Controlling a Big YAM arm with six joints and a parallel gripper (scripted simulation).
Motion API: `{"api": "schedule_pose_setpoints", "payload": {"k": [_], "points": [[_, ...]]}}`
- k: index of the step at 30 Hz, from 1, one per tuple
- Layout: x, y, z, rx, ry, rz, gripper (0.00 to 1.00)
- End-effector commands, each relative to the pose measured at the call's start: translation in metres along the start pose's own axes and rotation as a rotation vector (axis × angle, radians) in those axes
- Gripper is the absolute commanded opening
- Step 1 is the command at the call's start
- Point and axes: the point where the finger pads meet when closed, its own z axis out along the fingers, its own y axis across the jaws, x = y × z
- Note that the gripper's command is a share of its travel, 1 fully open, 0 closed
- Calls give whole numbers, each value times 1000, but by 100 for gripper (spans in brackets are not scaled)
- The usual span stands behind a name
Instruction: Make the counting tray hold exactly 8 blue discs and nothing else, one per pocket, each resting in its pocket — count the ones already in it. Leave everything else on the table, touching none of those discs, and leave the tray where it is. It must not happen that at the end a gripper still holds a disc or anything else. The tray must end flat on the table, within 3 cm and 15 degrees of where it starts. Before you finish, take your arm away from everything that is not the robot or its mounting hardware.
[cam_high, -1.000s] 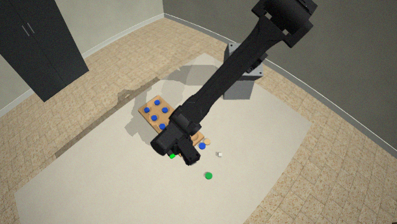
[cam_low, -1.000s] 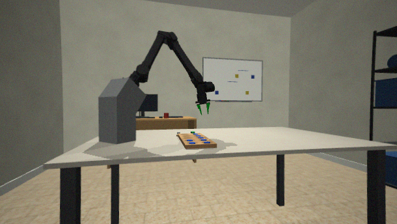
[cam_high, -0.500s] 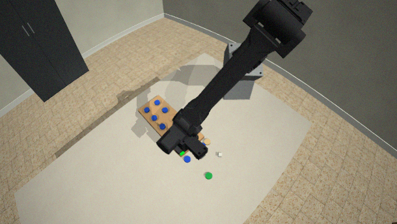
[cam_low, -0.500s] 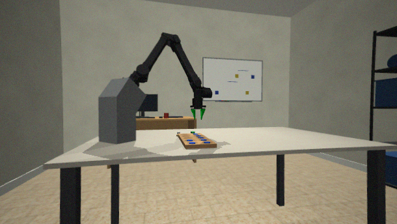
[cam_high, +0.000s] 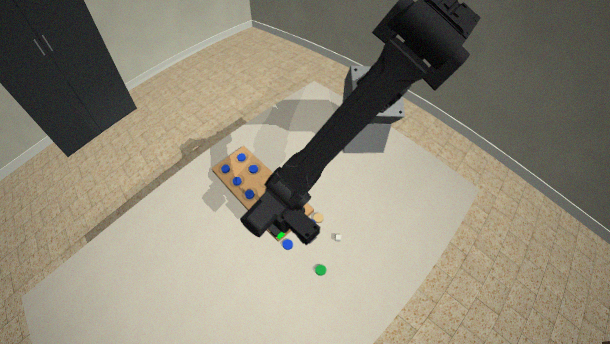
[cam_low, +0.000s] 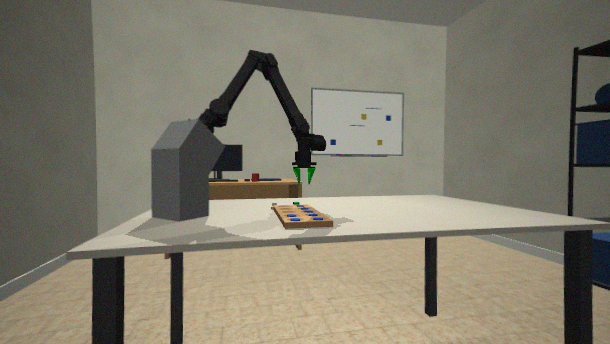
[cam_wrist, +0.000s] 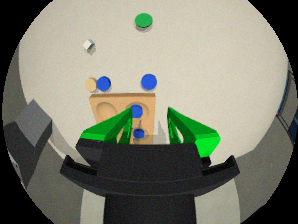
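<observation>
gripper (cam_low: 304, 176) is hanging half open and empty, high over the tray (cam_high: 226, 176) end. loose blue disc (cam_high: 287, 244) is lying on the table at 5 o'clock from the tray. it is looking light, stiff and thin, so gripping across its rim seems best.

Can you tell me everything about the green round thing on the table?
The green disc is a small, flat, round piece, bright green with a plain smooth top. It lies flat on the pale table, by itself, out past the end of the wooden tray. Nothing touches it. The nearest pieces are a loose blue disc and a small white cube. The gripper hangs high above, holding nothing.
</observation>
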Motion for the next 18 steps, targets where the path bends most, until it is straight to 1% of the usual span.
{"api": "schedule_pose_setpoints", "payload": {"k": [1, 7, 10, 11, 18], "points": [[-7, -4, 8, 2, -12, -21, 46], [-8, -9, 10, 9, -12, -15, 46], [-8, -9, 10, 5, -11, -11, 46], [-8, -10, 11, 10, -11, -12, 46], [-8, -10, 17, 10, -10, -11, 46]]}}
